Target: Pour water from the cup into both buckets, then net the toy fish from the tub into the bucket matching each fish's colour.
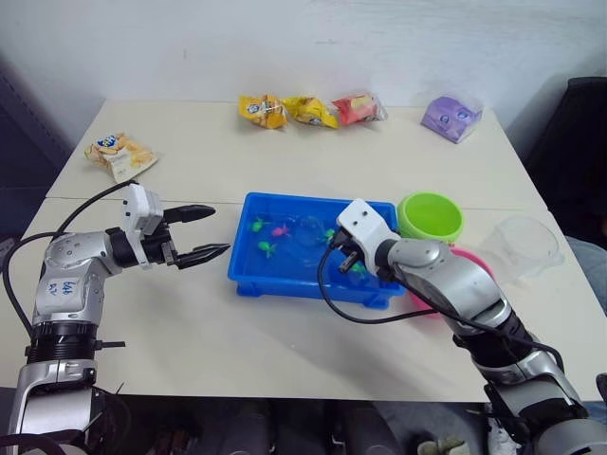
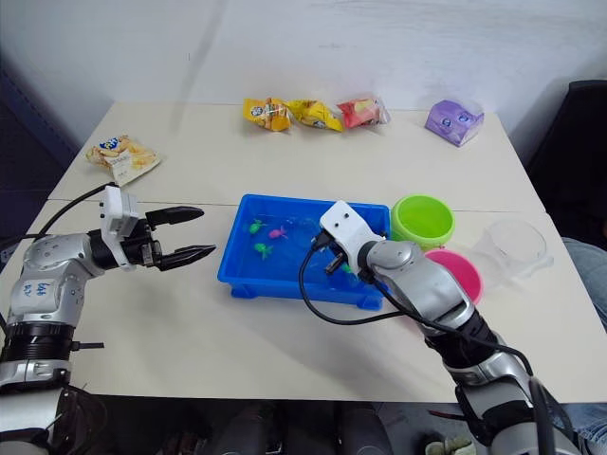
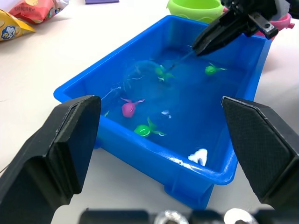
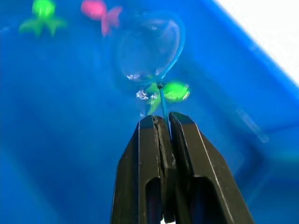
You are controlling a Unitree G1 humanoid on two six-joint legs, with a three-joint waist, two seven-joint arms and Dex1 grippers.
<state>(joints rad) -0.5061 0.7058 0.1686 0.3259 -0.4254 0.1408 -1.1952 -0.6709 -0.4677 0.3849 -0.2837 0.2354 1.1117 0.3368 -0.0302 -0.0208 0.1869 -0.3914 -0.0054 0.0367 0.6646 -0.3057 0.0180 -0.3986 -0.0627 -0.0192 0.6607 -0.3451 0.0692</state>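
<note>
The blue tub (image 1: 285, 286) sits mid-table, holding water and several small fish, such as a pink one (image 3: 127, 107) and a green one (image 3: 142, 129). My right gripper (image 4: 161, 122) reaches into the tub, shut on the net's thin handle. The net's hoop (image 4: 149, 49) lies in the water, with a green fish (image 4: 175, 91) at its base. My left gripper (image 1: 204, 232) hovers open and empty just left of the tub. The green bucket (image 2: 424, 220) and the pink bucket (image 2: 460, 270) stand right of the tub. The clear cup (image 2: 517, 245) is to the right of them.
Snack packets line the table's far edge: two yellow (image 1: 264, 111), one red (image 1: 358, 107), one purple (image 1: 452, 117). Another packet (image 1: 119, 154) lies at the far left. A dark chair (image 1: 579, 152) stands off the right side.
</note>
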